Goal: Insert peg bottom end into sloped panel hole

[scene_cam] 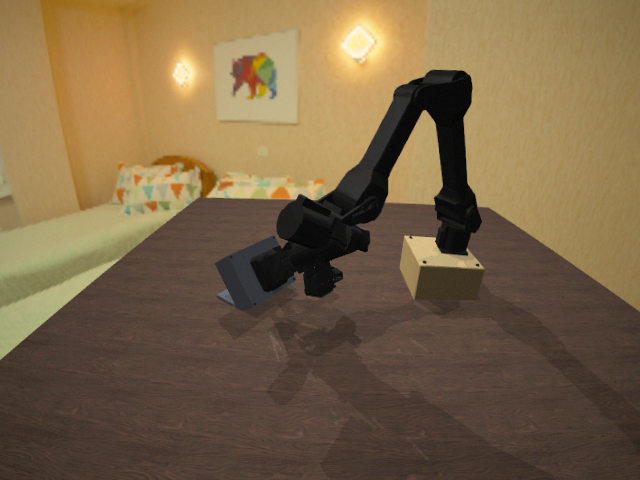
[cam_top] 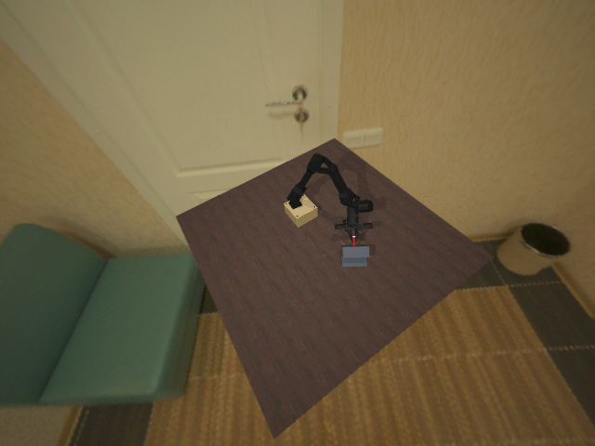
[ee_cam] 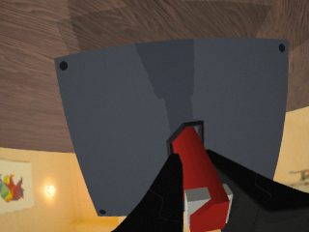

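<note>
Wrist view: jaws (cam_top: 353,236) (scene_cam: 271,268) grip 1 red, flat-sided peg (cam_top: 354,240) (ee_cam: 198,169) at the matte panel's (cam_top: 355,252) (scene_cam: 245,276) (ee_cam: 116,126) angular hole (ee_cam: 202,132).

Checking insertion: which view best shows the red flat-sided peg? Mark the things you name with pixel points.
Wrist: the red flat-sided peg (cam_top: 354,240) (ee_cam: 198,166) runs from the black gripper fingers to the panel's hole. Top shows only a short red sliver; exterior doesn't show it, gripper in the way.

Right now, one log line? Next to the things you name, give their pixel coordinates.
tool (cam_top: 354,235) (ee_cam: 189,160): shut on peg (cam_top: 354,241) (ee_cam: 197,161) | peg end: at panel (cam_top: 355,252) (scene_cam: 242,276) (ee_cam: 116,111) hole | depth: unclear | release: pending
</note>
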Tool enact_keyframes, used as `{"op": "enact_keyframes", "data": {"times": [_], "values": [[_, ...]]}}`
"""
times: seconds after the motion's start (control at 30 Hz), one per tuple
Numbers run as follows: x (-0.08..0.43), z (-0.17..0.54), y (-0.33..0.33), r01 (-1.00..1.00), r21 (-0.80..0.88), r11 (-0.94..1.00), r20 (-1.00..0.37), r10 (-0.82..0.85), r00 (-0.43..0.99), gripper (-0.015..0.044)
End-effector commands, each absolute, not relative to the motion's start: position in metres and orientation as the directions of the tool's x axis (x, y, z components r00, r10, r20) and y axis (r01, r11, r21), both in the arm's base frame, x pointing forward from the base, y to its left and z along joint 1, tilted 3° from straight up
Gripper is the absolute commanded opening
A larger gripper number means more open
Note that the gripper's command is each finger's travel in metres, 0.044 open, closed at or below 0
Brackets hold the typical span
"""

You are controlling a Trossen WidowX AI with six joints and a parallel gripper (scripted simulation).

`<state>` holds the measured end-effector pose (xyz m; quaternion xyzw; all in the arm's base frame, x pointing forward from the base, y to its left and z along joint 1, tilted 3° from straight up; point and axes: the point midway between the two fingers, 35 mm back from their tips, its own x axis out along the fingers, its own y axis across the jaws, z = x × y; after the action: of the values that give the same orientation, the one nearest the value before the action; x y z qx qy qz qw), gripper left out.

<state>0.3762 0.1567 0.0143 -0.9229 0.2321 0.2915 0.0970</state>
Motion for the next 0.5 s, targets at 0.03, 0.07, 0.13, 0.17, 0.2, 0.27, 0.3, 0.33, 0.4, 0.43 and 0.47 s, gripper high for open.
{"op": "enact_keyframes", "data": {"times": [0.03,0.07,0.13,0.17,0.2,0.27,0.3,0.33,0.4,0.43,0.47], "values": [[0.3761,0.0144,0.1567,-0.485,-0.044,-0.873,-0.583,-0.372,0.722,0.0105],[0.3761,0.0144,0.1567,-0.485,-0.044,-0.873,-0.583,-0.372,0.722,0.0131],[0.3761,0.0144,0.1567,-0.485,-0.044,-0.873,-0.583,-0.372,0.722,0.0184],[0.3761,0.0144,0.1567,-0.485,-0.044,-0.873,-0.583,-0.372,0.722,0.0210],[0.3761,0.0144,0.1567,-0.485,-0.044,-0.873,-0.583,-0.372,0.722,0.0236],[0.3761,0.0144,0.1567,-0.485,-0.044,-0.873,-0.583,-0.372,0.722,0.0289],[0.3761,0.0144,0.1567,-0.485,-0.044,-0.873,-0.583,-0.372,0.722,0.0315],[0.3759,0.0146,0.1568,-0.485,-0.044,-0.873,-0.583,-0.372,0.722,0.0341],[0.3748,0.0154,0.1577,-0.485,-0.044,-0.873,-0.584,-0.372,0.722,0.0394],[0.3739,0.0161,0.1583,-0.485,-0.044,-0.873,-0.584,-0.372,0.722,0.0420],[0.3729,0.0169,0.1591,-0.485,-0.044,-0.873,-0.585,-0.371,0.721,0.0440]]}}
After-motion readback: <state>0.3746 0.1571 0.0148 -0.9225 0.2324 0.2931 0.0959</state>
